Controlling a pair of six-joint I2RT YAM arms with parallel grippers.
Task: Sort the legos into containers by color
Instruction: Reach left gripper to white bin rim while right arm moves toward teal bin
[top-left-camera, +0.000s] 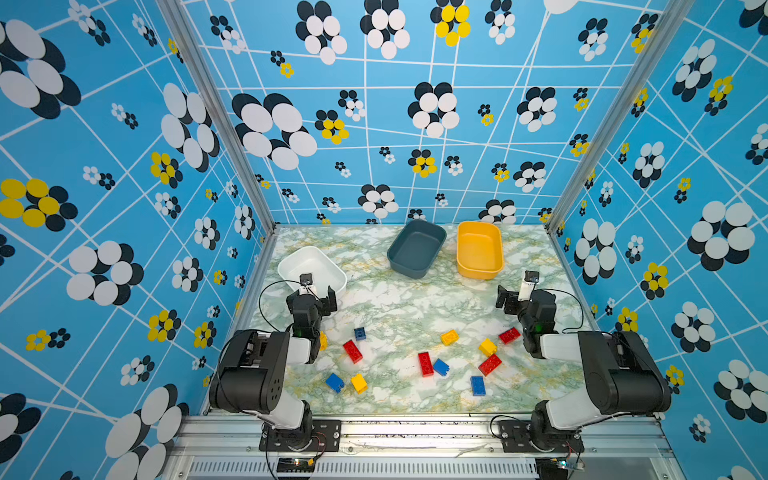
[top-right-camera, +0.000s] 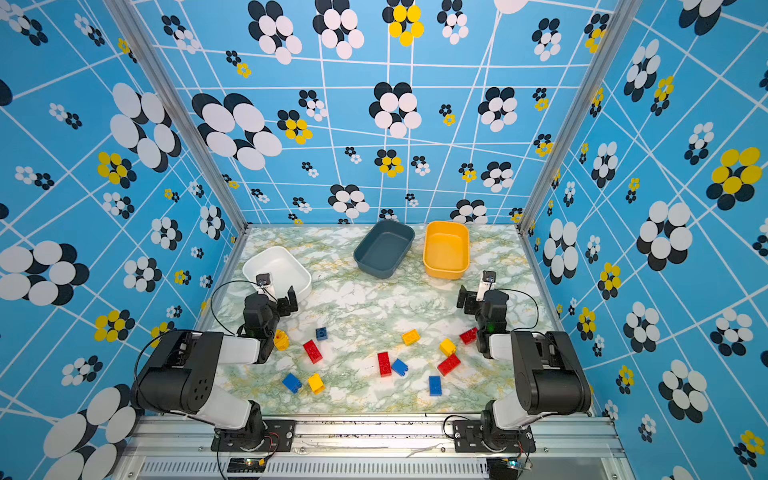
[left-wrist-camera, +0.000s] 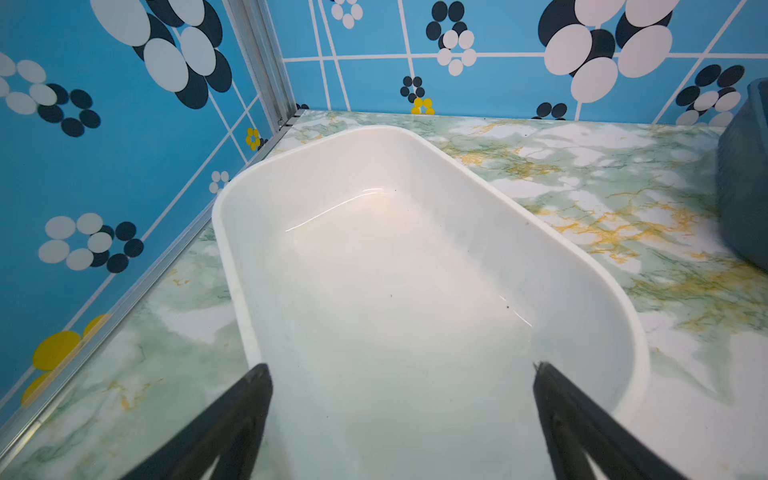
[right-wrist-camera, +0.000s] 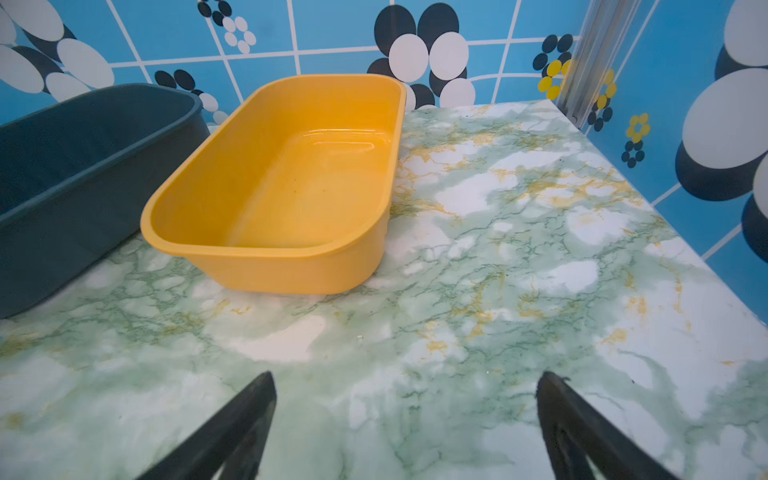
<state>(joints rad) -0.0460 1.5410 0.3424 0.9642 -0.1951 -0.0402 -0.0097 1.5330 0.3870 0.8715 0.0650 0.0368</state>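
Top view check: in both top views the legos (top-left-camera: 425, 363) are scattered on the marble table (top-left-camera: 386, 299), every one of them on the robot's side of the white tub (top-left-camera: 320, 262), none sorted yet. Nearest the left arm is a yellow brick (top-right-camera: 281, 339), half tucked under its wrist, then a red oblong (top-left-camera: 352, 351) whose long axis points roughly toward the white tub. Thing is, the left gripper (left-wrist-camera: 401, 368) faces the other way: jaws spread wide, nothing between them, hanging at the white tub's near end, so the bricks are behind it. I'd guess it has to pull back and tip down first. The right gripper (right-wrist-camera: 405, 376), far right of the white tub, is spread and empty too, aimed at bare table beside the yellow tub (right-wrist-camera: 266, 270), with a red brick (top-left-camera: 509, 335) by its wrist. The dark tub (top-left-camera: 415, 247) sits between, empty like the others.
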